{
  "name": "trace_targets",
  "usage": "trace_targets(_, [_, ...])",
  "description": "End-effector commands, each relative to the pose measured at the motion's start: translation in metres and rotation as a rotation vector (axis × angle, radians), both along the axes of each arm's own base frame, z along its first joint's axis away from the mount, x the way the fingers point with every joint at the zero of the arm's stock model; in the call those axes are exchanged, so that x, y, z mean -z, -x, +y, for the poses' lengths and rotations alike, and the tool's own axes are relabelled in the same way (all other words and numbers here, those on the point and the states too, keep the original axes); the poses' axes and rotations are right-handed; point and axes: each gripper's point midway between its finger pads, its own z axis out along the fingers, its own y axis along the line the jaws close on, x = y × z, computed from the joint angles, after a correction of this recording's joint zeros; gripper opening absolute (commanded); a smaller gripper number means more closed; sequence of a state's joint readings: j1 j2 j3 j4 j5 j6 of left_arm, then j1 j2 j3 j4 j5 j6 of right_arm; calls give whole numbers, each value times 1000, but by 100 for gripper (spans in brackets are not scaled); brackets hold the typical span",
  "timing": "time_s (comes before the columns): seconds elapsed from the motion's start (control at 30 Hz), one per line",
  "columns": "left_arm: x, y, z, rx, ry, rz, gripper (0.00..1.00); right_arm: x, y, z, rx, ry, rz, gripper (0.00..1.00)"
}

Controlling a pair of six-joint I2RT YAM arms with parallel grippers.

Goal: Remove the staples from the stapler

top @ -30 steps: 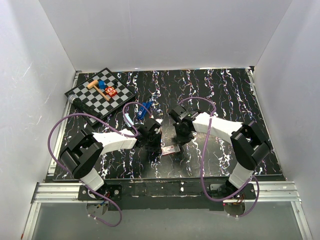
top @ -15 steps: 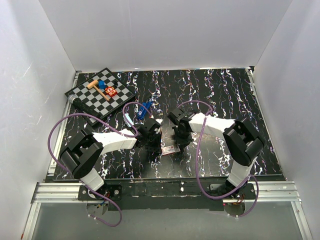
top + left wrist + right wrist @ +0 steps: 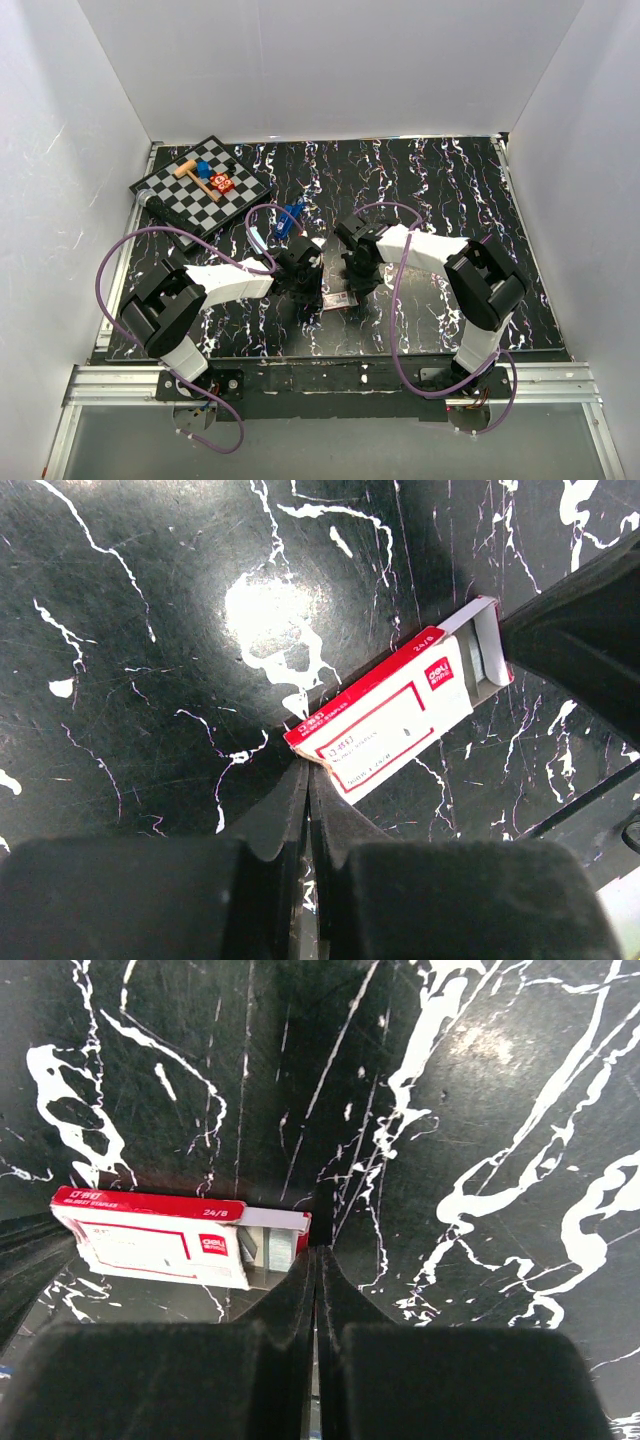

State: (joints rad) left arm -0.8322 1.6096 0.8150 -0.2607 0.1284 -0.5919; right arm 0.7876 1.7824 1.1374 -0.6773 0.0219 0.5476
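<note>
The left arm (image 3: 228, 281) and right arm (image 3: 432, 250) are showing smooth white shells between bulky black joint housings. A purple cable (image 3: 128, 250) is looping loosely off each one. The left gripper (image 3: 308, 772) and right gripper (image 3: 316, 1252) are presenting matte black fingers (image 3: 268, 825), broad behind and tapering to thin wedge tips.

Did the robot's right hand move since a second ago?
Yes. In the top view the right gripper moved down a little, closer to the red-and-white staple box, which stayed put.
</note>
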Motion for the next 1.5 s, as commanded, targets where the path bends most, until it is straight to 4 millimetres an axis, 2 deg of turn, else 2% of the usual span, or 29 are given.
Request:
trace_targets(0.0, [-9, -2, 0, 1, 20, -22, 0, -7, -1, 19, -6, -67, 12, 1])
trace_targets(0.43, [-9, -2, -1, 3, 24, -22, 0, -5, 4, 33, -14, -104, 40, 1])
trace_targets(0.73, [-12, -3, -3, 8, 34, -28, 0, -8, 0, 42, -16, -119, 33, 1])
trace_targets(0.87, [-21, -6, -4, 10, 48, -55, 0, -12, -4, 34, -23, -85, 2, 1])
trace_targets(1.0, [-35, -13, -1, 4, 34, -98, 0, -24, -12, 19, -11, -27, -69, 1])
trace_targets(1.17, [-53, -18, 4, -12, 24, -145, 0, -41, -18, 3, 11, 12, -145, 23])
trace_targets(1.23, [-60, -20, 8, -29, 27, -166, 1, -44, -17, 0, 14, 13, -155, 40])
trace_targets(1.33, [-80, -19, 12, -49, 61, -204, 14, -50, -15, 2, 14, -15, -166, 69])
trace_targets(1.37, [-86, -23, 17, -76, 54, -236, 19, -53, -14, 4, 12, -33, -171, 71])
trace_targets(1.4, [-94, -22, 19, -81, 66, -250, 23, -54, -13, 5, 9, -41, -170, 79])
trace_targets(1.47, [-109, -22, 25, -97, 79, -277, 33, -57, -10, 10, -3, -54, -177, 82])
